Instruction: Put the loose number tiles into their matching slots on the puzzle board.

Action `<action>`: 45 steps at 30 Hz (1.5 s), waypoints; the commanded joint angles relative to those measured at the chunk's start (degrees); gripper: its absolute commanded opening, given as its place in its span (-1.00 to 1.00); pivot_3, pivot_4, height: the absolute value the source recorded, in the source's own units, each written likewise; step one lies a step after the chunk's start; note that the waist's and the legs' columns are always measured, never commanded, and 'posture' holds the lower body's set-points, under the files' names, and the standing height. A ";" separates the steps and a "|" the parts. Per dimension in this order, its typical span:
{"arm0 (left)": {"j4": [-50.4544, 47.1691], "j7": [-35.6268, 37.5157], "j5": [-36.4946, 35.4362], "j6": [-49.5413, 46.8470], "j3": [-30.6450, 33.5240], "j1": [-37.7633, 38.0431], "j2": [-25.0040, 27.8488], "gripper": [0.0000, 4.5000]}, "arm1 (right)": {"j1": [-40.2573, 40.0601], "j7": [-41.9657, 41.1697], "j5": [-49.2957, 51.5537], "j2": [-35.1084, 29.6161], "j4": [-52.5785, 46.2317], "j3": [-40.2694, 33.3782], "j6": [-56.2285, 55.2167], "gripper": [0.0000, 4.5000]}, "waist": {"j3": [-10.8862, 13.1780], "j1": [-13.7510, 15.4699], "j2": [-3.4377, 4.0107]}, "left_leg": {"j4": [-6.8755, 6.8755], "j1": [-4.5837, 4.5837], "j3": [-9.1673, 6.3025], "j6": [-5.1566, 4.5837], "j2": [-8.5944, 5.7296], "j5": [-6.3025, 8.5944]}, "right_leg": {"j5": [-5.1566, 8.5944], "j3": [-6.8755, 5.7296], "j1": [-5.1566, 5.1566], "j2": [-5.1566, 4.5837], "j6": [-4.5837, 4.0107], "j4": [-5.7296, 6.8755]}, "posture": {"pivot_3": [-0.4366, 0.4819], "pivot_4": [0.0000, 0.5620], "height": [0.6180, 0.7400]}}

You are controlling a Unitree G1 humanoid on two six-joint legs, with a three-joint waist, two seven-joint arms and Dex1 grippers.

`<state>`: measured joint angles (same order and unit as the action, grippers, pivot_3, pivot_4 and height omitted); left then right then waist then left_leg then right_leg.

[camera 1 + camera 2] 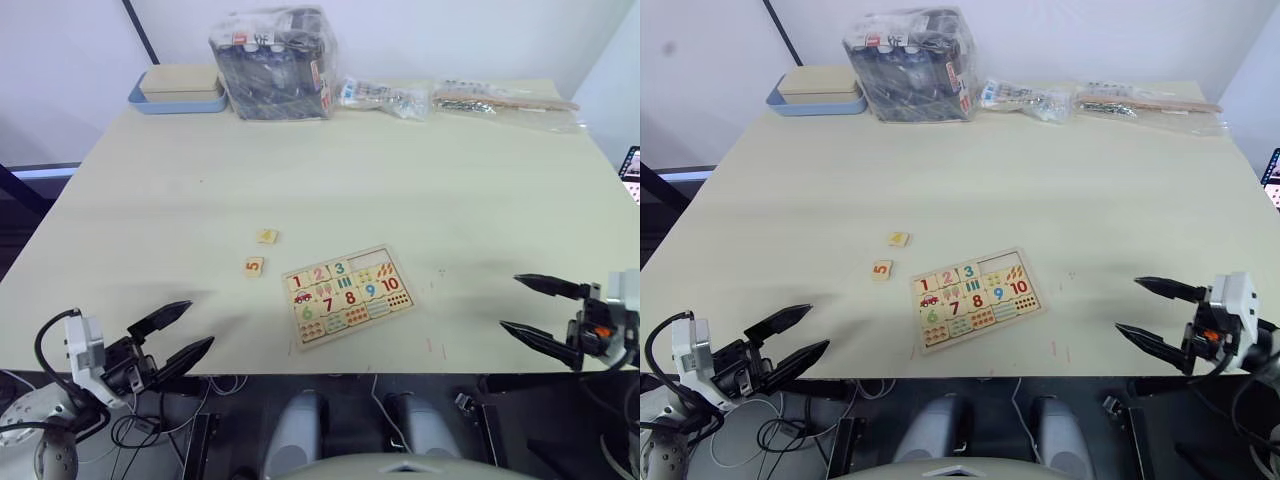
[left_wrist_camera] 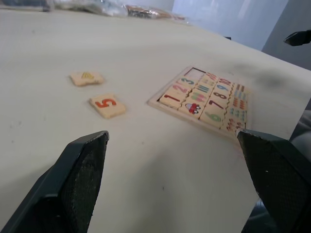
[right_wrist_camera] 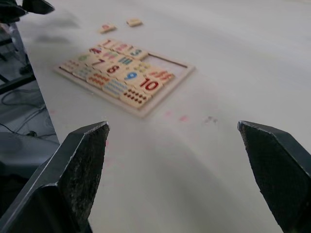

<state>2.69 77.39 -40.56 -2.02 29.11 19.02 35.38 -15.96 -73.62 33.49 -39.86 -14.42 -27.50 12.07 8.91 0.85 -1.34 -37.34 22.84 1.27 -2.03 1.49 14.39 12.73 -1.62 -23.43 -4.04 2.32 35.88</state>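
Hovering at the table's near edge, left gripper (image 1: 175, 334): black fingers spread, empty. Same for right gripper (image 1: 535, 309) at the opposite near corner, jaws apart, nothing held. Between them, flat rectangular light-wood puzzle board (image 1: 347, 296), numerals 1, 2, 3 seated in top row, remaining two top-row slots (image 1: 375, 263) bare. Just left of board: small square wooden tile printed red 5 (image 1: 254, 266); beyond it, tile with yellow numeral (image 1: 267, 236), digit unreadable. Both apart from board, flat on pale wooden table (image 1: 400, 170).
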 commanded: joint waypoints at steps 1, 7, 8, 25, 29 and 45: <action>0.56 0.96 0.37 0.86 1.02 -0.70 1.53 1.00 | -1.09 0.24 0.87 -0.21 -1.43 -1.36 -2.32 0.97 | 0.00 -0.01 0.00 | 0.00 0.00 0.00 0.00 0.00 0.00 | 0.00 0.00 0.00 0.00 0.00 0.00 | -0.05 -0.47 1.00; 0.47 -0.10 1.31 0.25 0.18 -2.91 2.17 1.00 | -2.36 2.06 1.08 0.88 -3.47 -0.39 -4.14 0.97 | -0.01 0.05 0.00 | 0.00 0.00 0.00 0.00 0.00 0.00 | -0.04 0.01 0.01 -0.01 -0.06 0.00 | -0.05 -0.47 1.00; -0.61 -0.97 1.50 0.00 -0.18 -2.94 1.78 1.00 | -1.98 2.54 0.30 1.30 -3.94 -0.34 -5.87 0.97 | -0.01 0.04 0.00 | 0.00 0.00 0.00 0.00 0.00 0.00 | -0.04 0.00 0.01 -0.01 -0.06 0.00 | -0.05 -0.47 1.00; -1.52 -9.43 5.66 -11.29 -6.71 -18.91 12.18 1.00 | 3.37 8.73 5.28 0.28 -14.38 6.48 -1.56 0.97 | -0.02 0.16 -0.06 | -0.03 -0.01 -0.07 0.00 -0.07 0.00 | -0.10 -0.02 0.08 0.03 -0.17 0.01 | -0.05 -0.47 1.00; 11.65 -1.50 9.59 -8.88 -12.41 -31.29 15.68 1.00 | 3.05 10.00 5.67 0.21 -15.76 6.83 -1.00 0.97 | -0.04 0.20 -0.10 | -0.08 -0.02 -0.08 0.00 -0.20 -0.01 | -0.05 -0.04 0.10 0.11 -0.06 0.05 | -0.05 -0.47 1.00; 61.78 14.86 31.32 14.91 -30.88 -71.93 10.38 1.00 | -1.94 13.81 7.40 1.76 -19.61 4.06 -2.44 0.97 | -0.06 -0.09 -0.29 | -0.20 0.08 0.04 -0.01 -0.27 -0.01 | -0.26 0.01 0.22 0.32 0.10 0.04 | -0.05 -0.47 1.00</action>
<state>61.95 90.48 -11.24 9.99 -1.00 -51.06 45.44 -17.77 -60.04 39.10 -37.62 -31.79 -21.52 9.72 8.85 0.76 -1.63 -37.54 22.91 1.31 -2.03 1.23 14.38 12.47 -1.59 -23.21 -3.72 2.41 35.93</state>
